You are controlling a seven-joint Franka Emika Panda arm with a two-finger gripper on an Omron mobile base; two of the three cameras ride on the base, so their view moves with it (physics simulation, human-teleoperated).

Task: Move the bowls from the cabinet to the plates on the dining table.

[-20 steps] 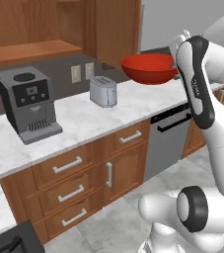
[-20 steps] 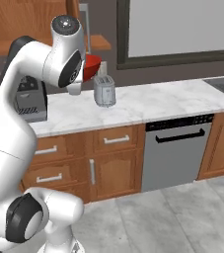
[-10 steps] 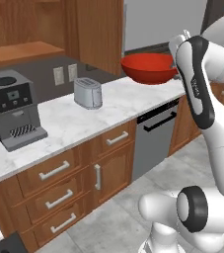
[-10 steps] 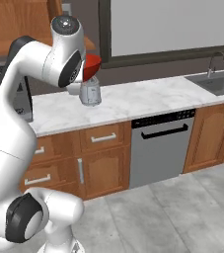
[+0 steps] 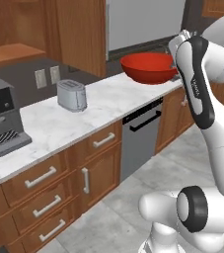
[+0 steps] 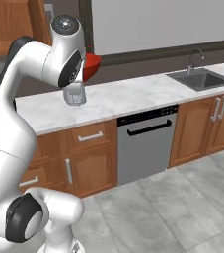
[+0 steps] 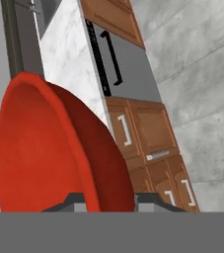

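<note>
A glossy red bowl (image 5: pixel 149 68) hangs in the air above the marble counter (image 5: pixel 98 106), level and upright. My gripper (image 5: pixel 175 70) is shut on its right rim. From the right base view, part of the bowl (image 6: pixel 92 66) peeks out behind my upper arm. In the hand view the bowl (image 7: pixel 49 153) stands edge-on between my fingertips, with the gripper (image 7: pixel 108 200) clamped on its rim. A brown wooden wall cabinet (image 5: pixel 81 32) hangs above the counter at upper left. The plates and the dining table are out of view.
On the counter stand a silver toaster (image 5: pixel 71 95) and a grey coffee machine (image 5: pixel 0 118). A dishwasher (image 6: pixel 145 141) sits under the counter between wooden drawers and doors. A sink (image 6: pixel 200 79) with a tap lies at the counter's right end. Grey floor tiles spread in front.
The whole scene has slid left in both base views, so the camera has moved along the counter. The red bowl stays in my gripper at the same height.
</note>
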